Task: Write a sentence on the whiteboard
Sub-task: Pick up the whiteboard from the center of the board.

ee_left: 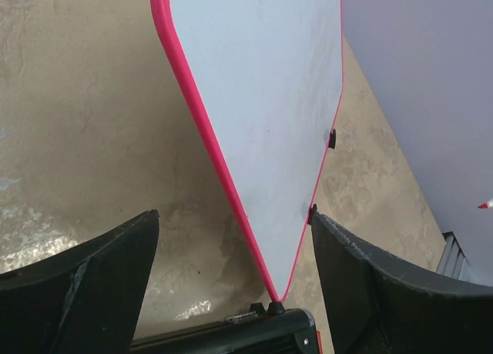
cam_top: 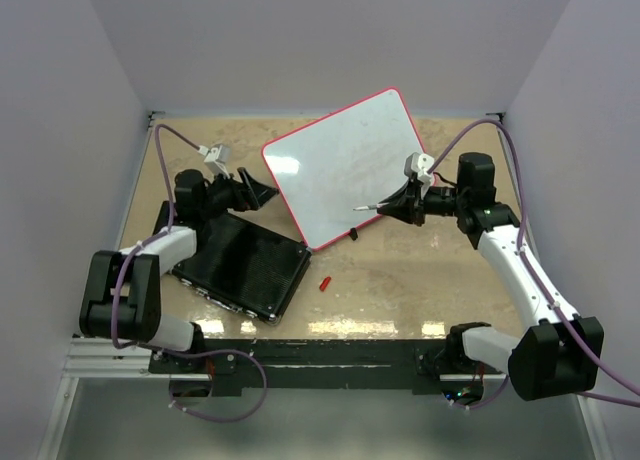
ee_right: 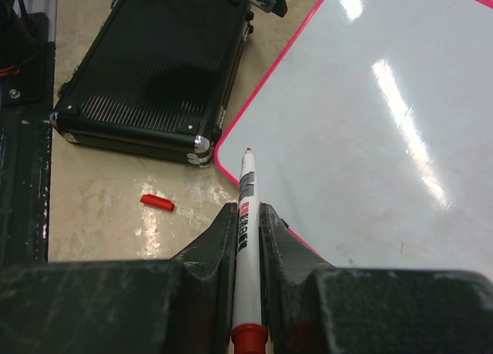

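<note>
The whiteboard [cam_top: 345, 165] lay askew on the far half of the table [cam_top: 400, 280]. The right gripper [ee_right: 246, 212] was pinching a marker [ee_right: 246, 238], whose red tip stood in the air over the board's near rim. The left gripper [ee_left: 231, 219] was spread wide, and the board's left corner pointed into its gap.

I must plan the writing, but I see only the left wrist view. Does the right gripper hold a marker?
Observer: Yes, the right gripper is shut on a marker.
Operator: Is the cap off?
Observer: Yes; a red cap lies on the table near the black case.
Operator: Where is the tip?
Observer: In the air over the whiteboard's near rim, to the right of the corner nearest the case; no contact.
</note>
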### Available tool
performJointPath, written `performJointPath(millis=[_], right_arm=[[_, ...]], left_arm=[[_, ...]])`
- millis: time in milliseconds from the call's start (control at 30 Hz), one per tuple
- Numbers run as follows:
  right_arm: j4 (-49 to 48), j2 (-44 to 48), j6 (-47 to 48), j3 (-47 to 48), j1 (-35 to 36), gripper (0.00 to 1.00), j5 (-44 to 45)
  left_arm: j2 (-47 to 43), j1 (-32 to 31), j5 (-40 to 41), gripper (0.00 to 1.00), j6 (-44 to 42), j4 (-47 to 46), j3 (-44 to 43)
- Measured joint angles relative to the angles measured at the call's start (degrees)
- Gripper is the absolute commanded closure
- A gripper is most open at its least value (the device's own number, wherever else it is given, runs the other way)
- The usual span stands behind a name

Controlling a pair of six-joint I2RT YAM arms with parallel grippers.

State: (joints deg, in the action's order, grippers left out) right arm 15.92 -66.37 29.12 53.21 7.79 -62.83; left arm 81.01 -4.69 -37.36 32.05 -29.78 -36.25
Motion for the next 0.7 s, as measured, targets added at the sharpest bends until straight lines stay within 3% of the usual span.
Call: performJointPath(millis=[333, 500, 700], right_arm=[[2.05, -0.33, 2.03, 0.15, -0.42, 1.0, -1.51], [3.69, -1.33, 3.1, 0.26, -0.42, 1.0, -2.25], [4.0, -1.57, 3.45, 0.28, -0.42, 1.0, -2.64]], left_arm=[[14.36, 0.07, -2.29, 0.3, 5.51, -14.4, -5.03], [19.19, 0.07, -3.82, 0.45, 8.68, -19.76, -6.64], [25.05, -0.04, -6.54, 0.55, 14.51, -29.07, -9.01]])
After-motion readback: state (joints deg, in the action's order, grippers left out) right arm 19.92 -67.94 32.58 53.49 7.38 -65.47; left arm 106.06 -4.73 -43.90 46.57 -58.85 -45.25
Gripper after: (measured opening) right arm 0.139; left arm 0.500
